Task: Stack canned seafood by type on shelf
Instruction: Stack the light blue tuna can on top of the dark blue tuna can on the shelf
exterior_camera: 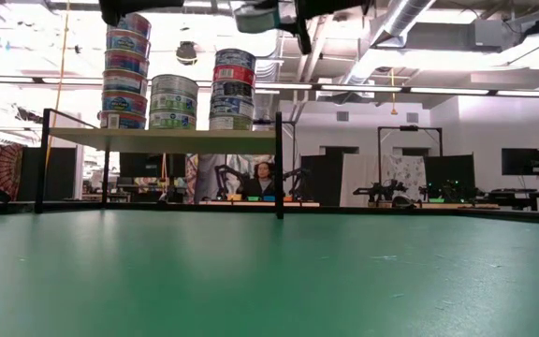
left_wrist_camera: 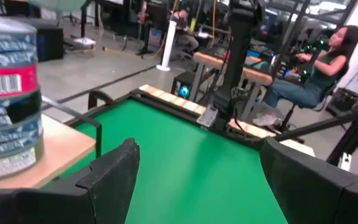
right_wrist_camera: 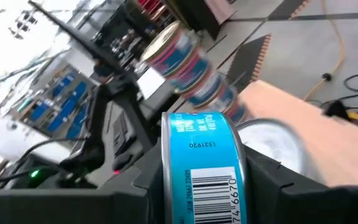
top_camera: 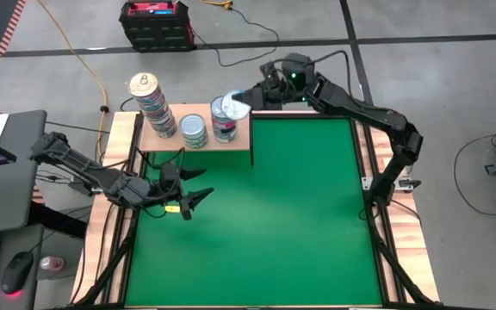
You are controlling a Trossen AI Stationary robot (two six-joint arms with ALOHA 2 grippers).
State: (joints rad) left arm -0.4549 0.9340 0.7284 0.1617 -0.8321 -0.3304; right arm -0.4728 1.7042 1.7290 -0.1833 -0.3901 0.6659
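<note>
The shelf [top_camera: 198, 136], a small wood board on legs, stands at about 11 o'clock on the green mat [top_camera: 257, 215] of the desk. On it are three piles of tins: a tall stack [top_camera: 151, 105] at the 9 o'clock end, a short stack [top_camera: 194, 131] in the middle, and a third stack [top_camera: 223, 123] at the 3 o'clock end. Not every pile is all of one type.

The right gripper [top_camera: 246, 96] reaches in from 1 o'clock, right over that third stack. Its fingers hold a blue tin [right_wrist_camera: 205, 167] on edge, w/ one finger on each flat face, barcode showing. The tin hangs just above the silver lid [right_wrist_camera: 269, 146] of the pile below, prob. so it can be laid flat on top. It does not look set down yet.

The left gripper [top_camera: 189, 200] waits at about 9 o'clock on the mat, just in front of the shelf. Its fingers [left_wrist_camera: 114, 175] are spread wide w/ nothing between them.
</note>
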